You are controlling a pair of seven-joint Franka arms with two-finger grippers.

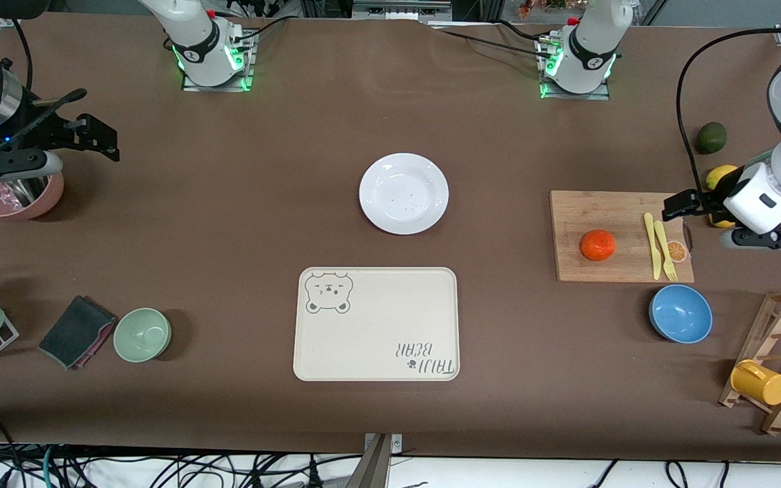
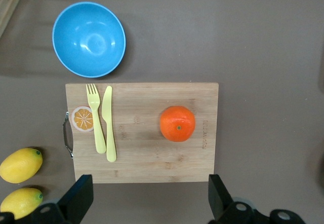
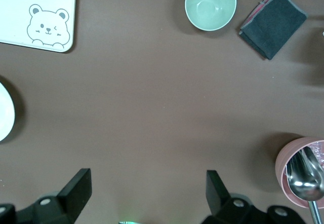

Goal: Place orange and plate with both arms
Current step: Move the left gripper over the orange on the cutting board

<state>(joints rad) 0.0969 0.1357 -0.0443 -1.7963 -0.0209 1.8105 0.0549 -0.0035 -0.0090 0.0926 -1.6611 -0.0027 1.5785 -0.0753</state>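
Small round bright orange fruit [image 1: 597, 245] sitting on the rectangular wooden cutting board [image 1: 607, 210], toward the left arm's end of the table, beside the pale yellow plastic knife and fork [image 1: 659, 247]. Round glossy white plate [image 1: 404, 193] out mid-table, farther from the front camera than the cream rectangular bear-printed tray [image 1: 376, 324]. Left gripper [image 2: 148, 198] up over the board's edge by the two yellow lemons [image 2: 20, 178], fingers spread wide, nothing held. Right gripper [image 3: 147, 196] up beside the pink cup holding a metal spoon [image 3: 301, 171], fingers likewise wide apart, empty.
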